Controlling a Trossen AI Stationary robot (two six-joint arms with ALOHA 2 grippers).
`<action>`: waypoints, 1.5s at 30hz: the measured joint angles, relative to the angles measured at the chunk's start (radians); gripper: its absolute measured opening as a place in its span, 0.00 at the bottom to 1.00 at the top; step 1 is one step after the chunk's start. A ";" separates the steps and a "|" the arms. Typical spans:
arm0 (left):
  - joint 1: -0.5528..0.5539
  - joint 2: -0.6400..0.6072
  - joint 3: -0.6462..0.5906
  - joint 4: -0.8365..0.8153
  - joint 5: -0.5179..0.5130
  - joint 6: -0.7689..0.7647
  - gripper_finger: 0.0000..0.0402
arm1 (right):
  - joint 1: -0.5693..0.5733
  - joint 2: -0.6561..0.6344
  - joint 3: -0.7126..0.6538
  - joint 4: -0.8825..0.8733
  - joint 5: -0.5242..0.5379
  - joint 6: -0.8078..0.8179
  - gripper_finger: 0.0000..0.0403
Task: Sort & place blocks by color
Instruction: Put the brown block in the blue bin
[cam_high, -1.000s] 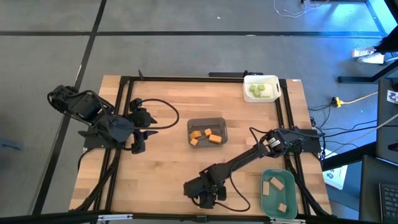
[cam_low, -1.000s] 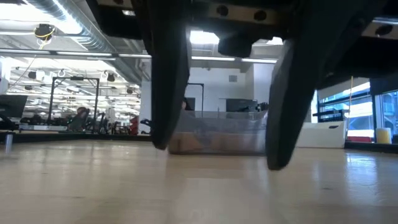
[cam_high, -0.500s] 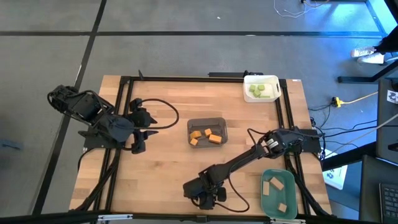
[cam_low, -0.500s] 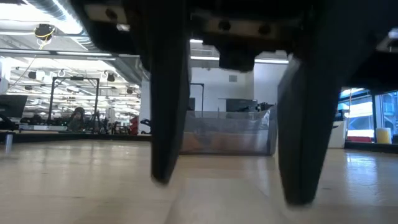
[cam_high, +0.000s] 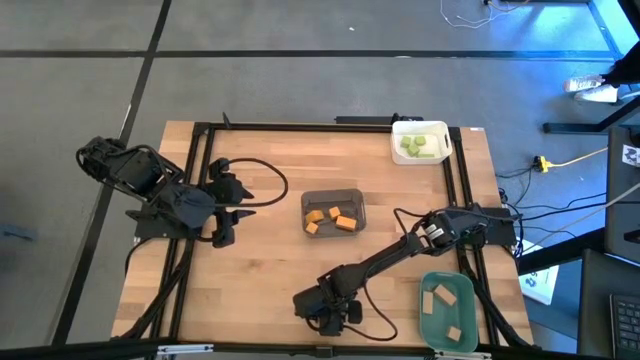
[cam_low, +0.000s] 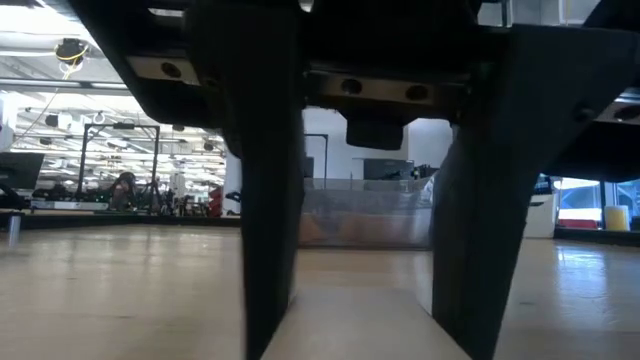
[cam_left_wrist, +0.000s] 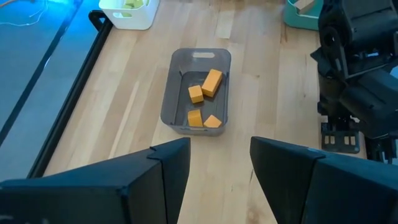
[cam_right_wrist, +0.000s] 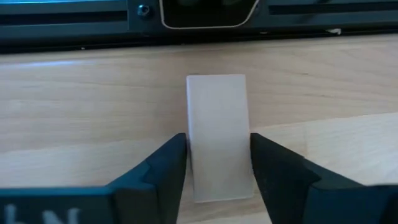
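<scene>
Between the right gripper's (cam_right_wrist: 219, 163) two dark fingers (cam_right_wrist: 163, 168) lies a tan bar (cam_right_wrist: 217, 134), flat on the table (cam_high: 260, 280) at the near edge. Each finger stands right at a long side of the bar, so the jaws bracket it; whether they are pressing on it or just touching I cannot tell. The bar sticks out past the fingertips toward a black rail. From the low view the same fingers come down on either side of the pale bar (cam_low: 350, 318), with their tips at the tabletop.

Seen from above, the right gripper (cam_high: 325, 312) is low over the front of the table, and its arm reaches back to the right.

Ahead of the left gripper's (cam_left_wrist: 219, 155) spread, empty jaws sits the grey tray (cam_left_wrist: 176, 102) with four orange blocks (cam_left_wrist: 211, 82) in it, well apart from the fingertips. The left gripper (cam_high: 222, 212) hangs over the left side of the table, holding nothing.

Beyond the grey tray, at the far right corner, the white tray (cam_high: 420, 127) holds light green blocks (cam_high: 417, 146). Right of the right gripper, the green tray (cam_high: 468, 292) at the near right corner holds three tan blocks (cam_high: 440, 294).
</scene>
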 joint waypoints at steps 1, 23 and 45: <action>0.000 0.000 0.000 0.000 0.000 0.000 0.40 | 0.001 0.000 0.000 -0.002 0.000 0.000 0.41; 0.000 0.007 0.000 -0.003 0.006 0.010 0.40 | -0.047 -0.021 0.303 -0.469 0.175 0.322 0.31; -0.002 0.008 0.000 -0.009 0.219 0.246 0.40 | -0.012 -0.268 0.385 -0.861 0.559 1.120 0.31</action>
